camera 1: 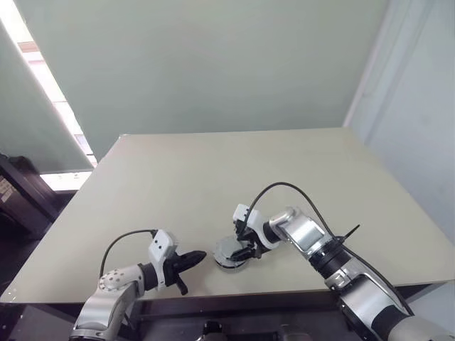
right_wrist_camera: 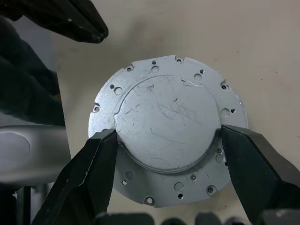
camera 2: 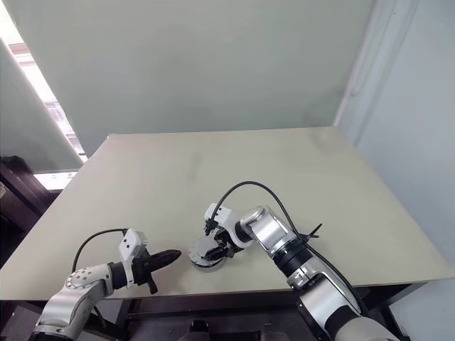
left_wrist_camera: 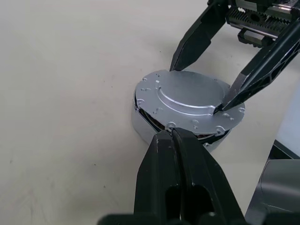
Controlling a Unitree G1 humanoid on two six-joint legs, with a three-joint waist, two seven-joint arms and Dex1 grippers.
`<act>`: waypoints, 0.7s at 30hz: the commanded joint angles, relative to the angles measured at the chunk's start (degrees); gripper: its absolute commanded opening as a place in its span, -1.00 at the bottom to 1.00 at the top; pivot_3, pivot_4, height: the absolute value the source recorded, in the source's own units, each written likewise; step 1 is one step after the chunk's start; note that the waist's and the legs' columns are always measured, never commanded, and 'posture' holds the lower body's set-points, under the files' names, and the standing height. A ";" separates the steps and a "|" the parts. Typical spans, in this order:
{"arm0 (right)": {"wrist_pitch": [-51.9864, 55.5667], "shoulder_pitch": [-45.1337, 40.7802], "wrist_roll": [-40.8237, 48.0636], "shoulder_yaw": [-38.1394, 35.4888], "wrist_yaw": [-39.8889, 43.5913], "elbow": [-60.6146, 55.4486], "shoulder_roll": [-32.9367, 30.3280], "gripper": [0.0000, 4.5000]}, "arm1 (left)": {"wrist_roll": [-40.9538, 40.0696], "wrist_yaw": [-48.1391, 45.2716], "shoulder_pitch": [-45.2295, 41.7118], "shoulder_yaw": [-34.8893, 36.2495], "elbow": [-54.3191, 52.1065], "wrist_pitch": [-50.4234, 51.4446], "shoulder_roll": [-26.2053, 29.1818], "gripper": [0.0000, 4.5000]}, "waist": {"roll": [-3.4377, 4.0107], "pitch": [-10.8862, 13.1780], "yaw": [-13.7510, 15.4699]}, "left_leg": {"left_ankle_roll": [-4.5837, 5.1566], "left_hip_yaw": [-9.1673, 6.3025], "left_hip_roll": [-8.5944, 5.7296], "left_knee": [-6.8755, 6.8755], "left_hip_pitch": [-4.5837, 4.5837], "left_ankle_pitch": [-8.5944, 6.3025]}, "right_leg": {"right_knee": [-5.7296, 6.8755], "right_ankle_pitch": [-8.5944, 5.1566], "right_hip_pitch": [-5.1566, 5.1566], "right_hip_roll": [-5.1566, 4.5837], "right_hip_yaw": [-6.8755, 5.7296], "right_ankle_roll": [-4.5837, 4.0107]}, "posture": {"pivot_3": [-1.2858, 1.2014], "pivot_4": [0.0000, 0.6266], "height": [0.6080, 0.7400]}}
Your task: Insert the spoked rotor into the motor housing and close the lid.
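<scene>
1. You have the lid (right_wrist_camera: pixel 166 129) sitting on top of the motor housing (left_wrist_camera: pixel 140 124), near the front edge of the counter (camera 1: pixel 213 163), roughly in front of the robot.
2. Your right gripper (right_wrist_camera: pixel 166 140) reaches in from the right with its jaws spread wide, one on each side of the lid's raised centre plate and resting on the flange. Whether they actually squeeze that plate, you cannot tell.
3. Your left gripper (camera 1: pixel 193 260) has its jaws pressed together with nothing between them, and its tip sits just beside the housing's near side.
4. Progress, as a judgement: the spoked rotor is hidden, so it is probably already inside under the lid. In the left wrist view a dark gap with copper-coloured windings shows beneath the lid's rim, so the lid looks laid on but perhaps not fully seated.
5. What is likely left for you: turn or press the lid until it sits flush all round, then let go.
6. Mind the edge: the assembly is close to the counter's front edge, so push down rather than toward yourself.
7. The far half of the counter and both sides are open, so each arm has room to back away.
</scene>
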 commanded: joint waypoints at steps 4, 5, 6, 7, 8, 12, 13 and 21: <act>0.38 0.15 -0.68 1.34 -2.73 -2.40 -0.03 0.44 | -0.01 -0.47 -1.05 0.42 -0.43 -0.96 0.10 -1.00 | 0.00 0.00 0.00 | 0.00 0.00 0.00 -0.03 -0.01 0.00 | -0.01 0.00 -0.02 0.00 0.00 0.00 | 0.03 -1.00 1.00; 0.44 0.31 -0.96 1.61 -3.42 -2.31 0.08 0.44 | -0.01 -0.47 -1.06 0.42 -0.46 -0.95 0.07 -1.00 | 0.00 0.00 0.00 | 0.00 0.00 0.00 -0.03 -0.01 0.00 | -0.01 0.00 -0.02 0.00 0.00 0.00 | 0.03 -1.00 1.00; 0.64 0.44 -1.14 1.73 -4.11 -2.24 0.22 0.44 | -0.01 -0.45 -1.06 0.42 -0.50 -0.93 0.05 -1.00 | 0.00 0.00 0.00 | 0.00 0.00 0.00 -0.02 0.00 0.00 | -0.01 0.00 -0.02 0.00 0.00 0.00 | 0.03 -1.00 1.00; 0.79 0.59 -1.32 1.98 -4.76 -2.16 0.32 0.44 | -0.01 -0.43 -1.03 0.42 -0.55 -0.93 0.03 -1.00 | 0.00 0.00 -0.01 | 0.00 0.00 0.00 -0.02 0.00 0.00 | -0.01 0.00 -0.01 -0.01 0.00 0.00 | 0.03 -1.00 1.00; 0.93 0.68 -1.36 2.15 -5.18 -2.15 0.36 0.44 | -0.01 -0.40 -1.01 0.42 -0.60 -0.91 0.02 -1.00 | -0.01 0.00 -0.02 | 0.00 0.00 0.00 -0.02 0.01 0.00 | 0.00 0.00 0.00 -0.01 0.00 0.00 | 0.03 -1.00 1.00; 0.64 1.42 -1.34 3.63 -5.57 -2.70 0.23 0.44 | -0.02 -0.32 -0.83 0.48 -0.76 -0.84 0.05 -1.00 | -0.01 0.00 -0.03 | -0.01 0.01 0.03 -0.01 0.10 0.00 | 0.03 -0.06 0.05 0.00 0.00 -0.10 | 0.03 -1.00 1.00; 0.32 1.51 -1.56 4.24 -5.50 -2.78 0.04 0.44 | -0.03 -0.30 -0.78 0.49 -0.80 -0.82 0.05 -1.00 | -0.01 -0.01 -0.03 | -0.01 0.00 0.04 -0.01 0.10 0.00 | 0.04 -0.07 0.05 0.01 0.00 -0.12 | 0.03 -1.00 1.00; -0.24 1.55 -3.30 6.47 -6.93 -3.06 -0.77 0.44 | -0.04 -0.21 -0.55 0.56 -0.95 -0.87 0.03 -1.00 | -0.01 -0.01 -0.05 | -0.01 0.02 0.06 -0.02 0.16 0.00 | 0.06 -0.07 0.05 0.02 0.00 -0.12 | 0.03 -1.00 1.00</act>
